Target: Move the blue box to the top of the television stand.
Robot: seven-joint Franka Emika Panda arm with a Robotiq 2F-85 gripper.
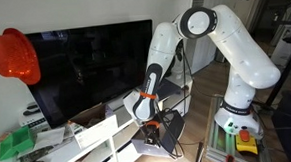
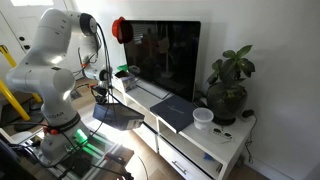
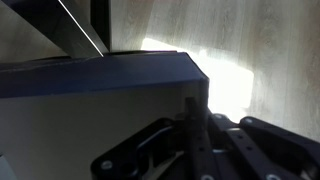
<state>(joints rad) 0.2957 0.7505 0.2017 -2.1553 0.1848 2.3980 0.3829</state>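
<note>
arm: the white arm (image 1: pixel 229 47) bends down from its base at the near end of the stand, wrist low in front of the cabinet.
gripper: the gripper (image 3: pixel 205 135) hangs at the blue box's edge; in both exterior views it sits just above the box (image 2: pixel 103 95) (image 1: pixel 145 113).
jaws: the dark fingers (image 3: pixel 190 115) lie close against the box wall, and they are clamped on it.
blue box: the blue box (image 2: pixel 120 117) is in front of the stand and lower than its top, at the end nearest the robot; in the wrist view its blue-grey wall (image 3: pixel 100 80) fills the left half.
floor: pale wood floor (image 3: pixel 270 50) shows past the box's right corner.
stand: the long white stand (image 2: pixel 215 150) runs under the tv, its top not holding the box.
tv: the big black tv (image 2: pixel 165 55) stands on the stand.
stand top, far end: a plant (image 2: pixel 228 85), a white bowl (image 2: pixel 203 118) and a dark flat slab (image 2: pixel 175 112).
stand top, other end: a green box (image 1: pixel 17 145), with a red shape (image 1: pixel 14 56) above it beside the tv.
</note>
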